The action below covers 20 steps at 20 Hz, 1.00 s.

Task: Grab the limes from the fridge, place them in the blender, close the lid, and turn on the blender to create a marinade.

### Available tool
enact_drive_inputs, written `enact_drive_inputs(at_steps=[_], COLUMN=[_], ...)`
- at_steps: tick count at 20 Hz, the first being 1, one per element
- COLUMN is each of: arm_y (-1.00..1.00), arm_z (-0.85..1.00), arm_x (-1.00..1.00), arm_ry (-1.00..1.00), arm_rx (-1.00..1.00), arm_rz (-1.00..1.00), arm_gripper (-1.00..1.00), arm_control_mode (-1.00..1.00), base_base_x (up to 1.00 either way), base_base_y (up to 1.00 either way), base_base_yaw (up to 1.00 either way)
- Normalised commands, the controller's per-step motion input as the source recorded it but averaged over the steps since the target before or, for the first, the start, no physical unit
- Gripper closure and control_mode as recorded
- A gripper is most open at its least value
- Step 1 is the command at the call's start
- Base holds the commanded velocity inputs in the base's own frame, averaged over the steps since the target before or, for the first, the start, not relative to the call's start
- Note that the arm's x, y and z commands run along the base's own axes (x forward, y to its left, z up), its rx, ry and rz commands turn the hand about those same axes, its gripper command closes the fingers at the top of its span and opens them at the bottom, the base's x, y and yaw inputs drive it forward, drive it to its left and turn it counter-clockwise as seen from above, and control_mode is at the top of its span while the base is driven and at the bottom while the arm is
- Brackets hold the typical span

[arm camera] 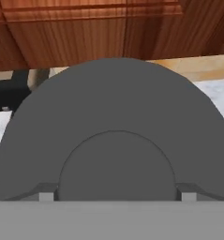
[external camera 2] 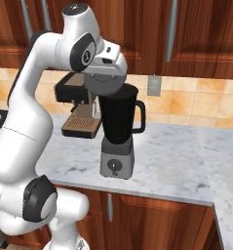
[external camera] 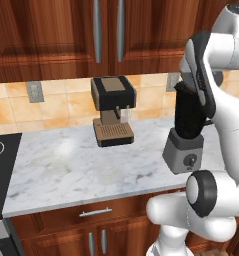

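Note:
The black blender jar (external camera 2: 119,114) stands upright on its grey base (external camera 2: 117,161) on the marble counter, its handle pointing right; it also appears as the blender (external camera: 188,120), partly behind my arm. My gripper (external camera 2: 106,74) hovers just above the jar's left rim, shut on the dark-grey round lid (external camera 2: 104,82), which hangs tilted on edge. In the hand view the lid (arm camera: 113,117) sits close up, and my gripper (arm camera: 117,195) clamps its raised centre ring with a fingertip (arm camera: 47,195) on each side. The limes and the fridge are out of view; the jar's black wall hides its inside.
A brown-and-black coffee machine (external camera: 112,110) stands against the tiled wall left of the blender. A black stovetop (external camera: 1,160) borders the counter (external camera: 66,170) on the far left. Wooden upper cabinets (external camera: 66,35) hang above, and the counter turns a corner at the right (external camera 2: 225,195).

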Motion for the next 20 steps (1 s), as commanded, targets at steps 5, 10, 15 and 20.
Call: enact_drive_inputs(at_steps=[5, 10, 15, 20], arm_y=[-0.07, 0.00, -0.06, -0.02], arm_z=[-0.01, -0.11, 0.00, -0.03], arm_x=[0.18, 0.46, 0.46, 0.08], arm_ry=[0.03, 0.12, 0.24, 0.06], arm_rx=[-0.01, -0.01, 0.00, -0.01], arm_rz=[0.01, 0.00, 0.01, 0.00], arm_gripper=[1.00, 1.00, 1.00, 1.00], arm_control_mode=[-1.00, -1.00, -1.00, -1.00], base_base_x=[0.00, 0.00, 0.00, 0.00], base_base_y=[0.00, 0.00, 0.00, 0.00], base_base_yaw=[0.00, 0.00, 0.00, 0.00])
